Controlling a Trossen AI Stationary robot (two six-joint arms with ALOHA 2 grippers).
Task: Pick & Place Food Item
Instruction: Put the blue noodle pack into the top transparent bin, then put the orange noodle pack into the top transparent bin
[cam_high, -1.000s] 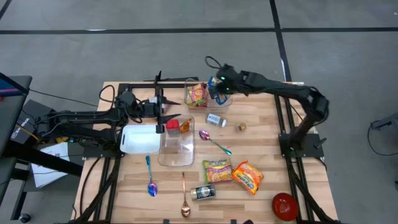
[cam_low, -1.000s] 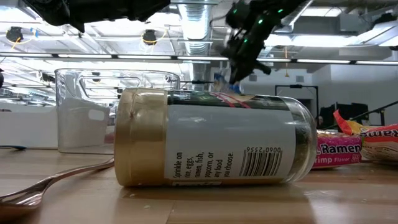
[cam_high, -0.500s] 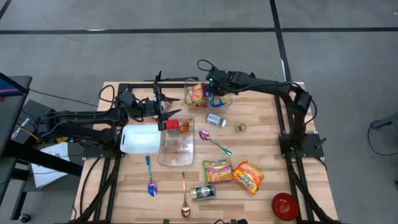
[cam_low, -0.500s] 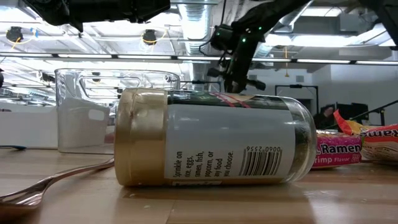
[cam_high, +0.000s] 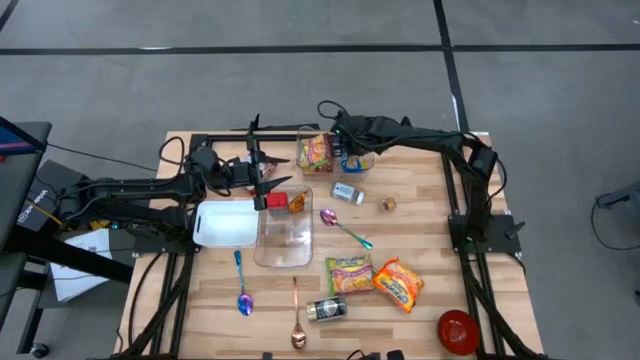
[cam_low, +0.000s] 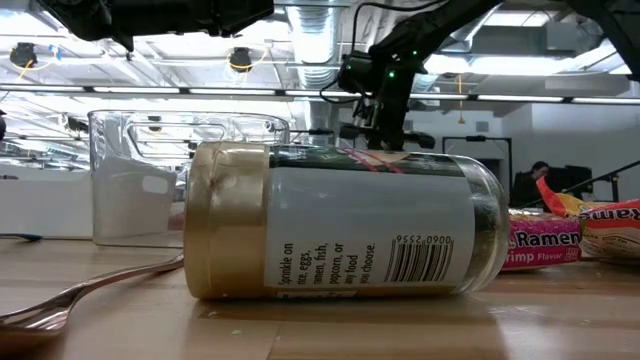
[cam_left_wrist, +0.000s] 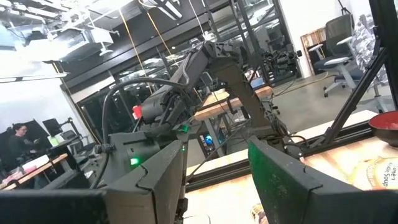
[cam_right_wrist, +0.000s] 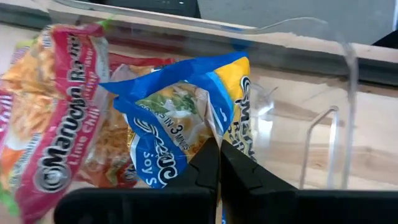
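Blue-and-yellow ramen packet (cam_right_wrist: 186, 118) is pinched by its edge in my right fingers (cam_right_wrist: 219, 163), pressed tight on the wrapper. It hangs inside the clear bin (cam_high: 356, 160) at the far side of the bench (cam_high: 420, 220), right against the pink lime-chili packet (cam_high: 316, 152) already in there.

What's changed: a second ago my right gripper (cam_high: 345, 140) was out over the bin's right side with the arm stretched; since then it has come down lower over that same side, and now it is barely moving (settling, by the look of it). I read that as carry done, release is what's left. Packet not dropped yet.

Edges: the bin's clear wall (cam_right_wrist: 339, 124) stands close beside the packet in the wrist view, pink packet on the other side. Tight slot, so a straight lift-out after letting go looks safest; a sideways pull risks catching the wall or dragging the pink one.

Open room: small jar (cam_high: 348, 192) lies just in front of the bin, spoon (cam_high: 344, 228) beyond it. Bare bench to the right of those, past a small gold-coloured object.

Left gripper (cam_high: 268, 180) parked over the tall clear container (cam_high: 285, 228), fingers partly spread, holding nothing, unchanged over the second.
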